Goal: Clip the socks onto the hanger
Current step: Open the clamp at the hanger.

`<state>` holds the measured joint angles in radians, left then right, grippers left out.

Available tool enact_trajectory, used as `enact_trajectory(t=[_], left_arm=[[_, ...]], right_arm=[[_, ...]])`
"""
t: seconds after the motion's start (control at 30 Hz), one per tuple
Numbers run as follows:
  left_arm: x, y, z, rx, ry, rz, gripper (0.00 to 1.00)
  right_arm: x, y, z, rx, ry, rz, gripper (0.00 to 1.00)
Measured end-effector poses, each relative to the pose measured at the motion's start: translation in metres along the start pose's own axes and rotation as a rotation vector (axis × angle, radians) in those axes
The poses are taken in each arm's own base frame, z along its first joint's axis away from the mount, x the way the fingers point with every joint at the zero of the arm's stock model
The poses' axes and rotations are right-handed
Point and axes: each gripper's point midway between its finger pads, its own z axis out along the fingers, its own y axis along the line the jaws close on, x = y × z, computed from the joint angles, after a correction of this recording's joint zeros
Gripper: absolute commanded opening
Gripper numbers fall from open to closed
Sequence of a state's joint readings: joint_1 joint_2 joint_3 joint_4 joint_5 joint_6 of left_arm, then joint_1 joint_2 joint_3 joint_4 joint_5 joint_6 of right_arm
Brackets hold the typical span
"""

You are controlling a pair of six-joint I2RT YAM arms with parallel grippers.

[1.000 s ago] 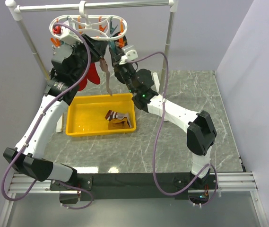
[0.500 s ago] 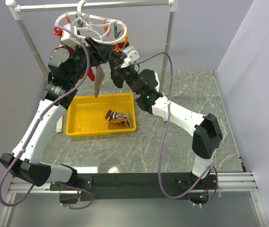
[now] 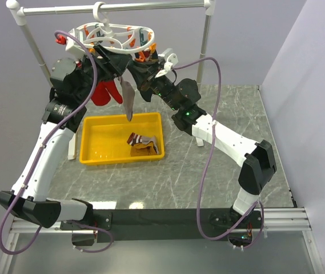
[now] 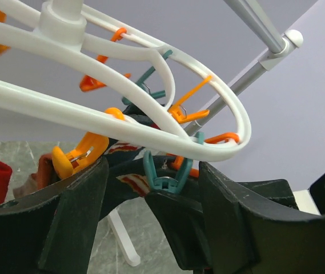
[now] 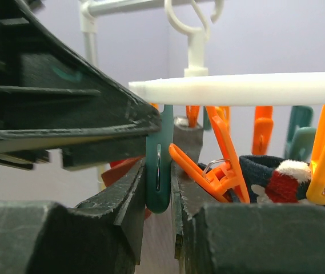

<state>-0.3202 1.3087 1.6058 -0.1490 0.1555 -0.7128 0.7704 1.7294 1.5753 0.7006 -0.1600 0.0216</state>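
- The table (image 3: pixel 231 114) carries everything. At its far side a white stand (image 3: pixel 116 7) holds the hanger (image 5: pixel 253 87) by its hook, up where both my arms reach.
- The yellow tub (image 3: pixel 96 154) sits below the hanger. A small heap of socks (image 3: pixel 142 142), one with a striped cuff and one brown, lies in its near right corner. I judge those are left to do.
- A red sock (image 3: pixel 106 92) hangs below the ring behind my left arm. It looks clipped already, though the peg holding it is hidden.
- A grey sock (image 3: pixel 128 100) dangles over the tub from the spot where my two pincers meet. I take this as clipped already, and the dark sock with red and white on it as the one I am working on.
- My left pincer (image 4: pixel 152 166) sits just under the ring. Its fingers show apart in its own camera, so it grips nothing yet.
- My right pincer (image 5: pixel 159 185) is closed on the teal peg (image 5: pixel 158 151) with a finger pressing each side, likely squeezing it wide for the cuff.
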Motion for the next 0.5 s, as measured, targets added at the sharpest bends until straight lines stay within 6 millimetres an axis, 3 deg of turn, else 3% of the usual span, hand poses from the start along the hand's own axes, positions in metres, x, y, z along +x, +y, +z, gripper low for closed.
enact_trajectory(t=[0.5], left_arm=[[-0.001, -0.019, -0.001, 0.092, 0.013, -0.056, 0.58]], right_arm=[[-0.006, 0.009, -0.002, -0.037, 0.003, 0.042, 0.13]])
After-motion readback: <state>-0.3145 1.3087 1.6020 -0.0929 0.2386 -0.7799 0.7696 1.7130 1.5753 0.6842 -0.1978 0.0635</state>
